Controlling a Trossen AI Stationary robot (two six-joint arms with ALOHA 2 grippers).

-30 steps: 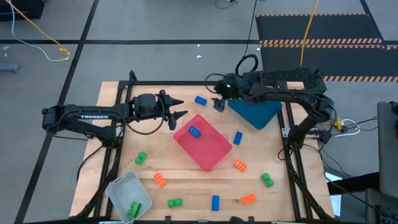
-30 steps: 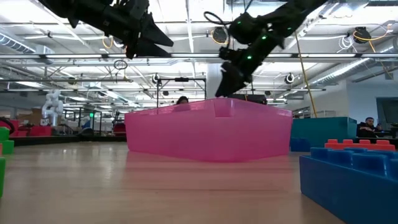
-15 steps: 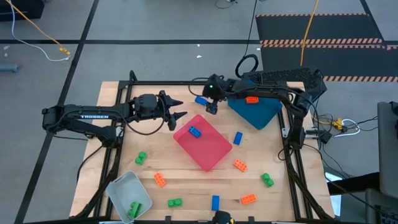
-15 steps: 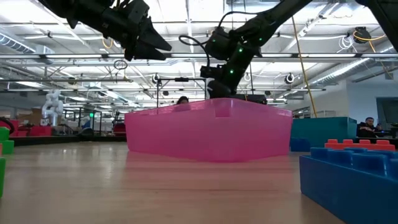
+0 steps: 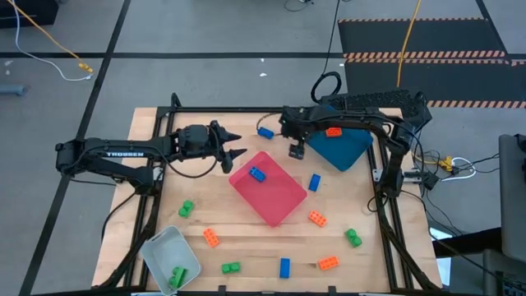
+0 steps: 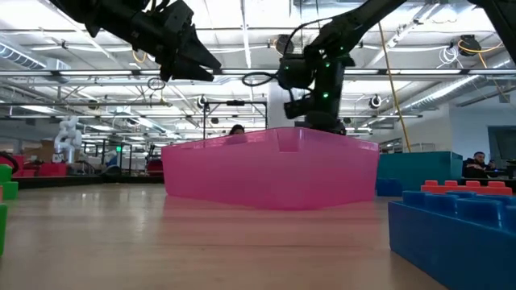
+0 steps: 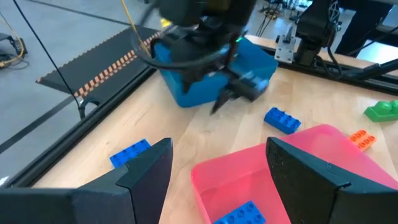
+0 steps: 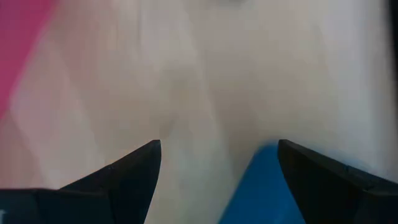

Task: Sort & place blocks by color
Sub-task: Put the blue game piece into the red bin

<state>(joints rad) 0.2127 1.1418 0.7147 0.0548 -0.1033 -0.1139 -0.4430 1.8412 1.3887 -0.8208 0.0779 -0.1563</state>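
High view: right end effector (image 5: 297, 150), fingers spread and empty, hangs between the pink tray (image 5: 269, 187) and blue tray (image 5: 337, 145). Blocks (image 5: 315, 182) lie scattered across the tabletop (image 5: 246, 234). Descending here risks clipping a tray rim.

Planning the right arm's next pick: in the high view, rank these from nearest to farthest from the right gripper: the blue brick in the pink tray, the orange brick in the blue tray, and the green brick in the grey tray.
1. Orange brick, in the blue tray, just beside the right gripper.
2. Blue brick, in the pink tray mid-table; close to the first, slightly farther.
3. Green brick, in the grey tray at the left arm's corner, clearly farthest.
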